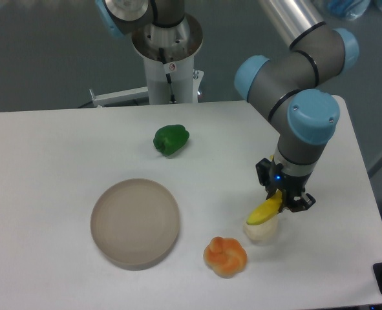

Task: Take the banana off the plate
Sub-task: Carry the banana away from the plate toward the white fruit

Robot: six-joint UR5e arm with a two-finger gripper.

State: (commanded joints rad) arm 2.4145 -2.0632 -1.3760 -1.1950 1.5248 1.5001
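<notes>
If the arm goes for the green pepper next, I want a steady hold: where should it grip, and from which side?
Probably from straight above, closing across the middle of the green pepper. It lies alone on the table, blocky and rounded, with free space on all sides for the fingers.

Single fixed camera, high, facing arm base, looking down over table (61,148).
</notes>
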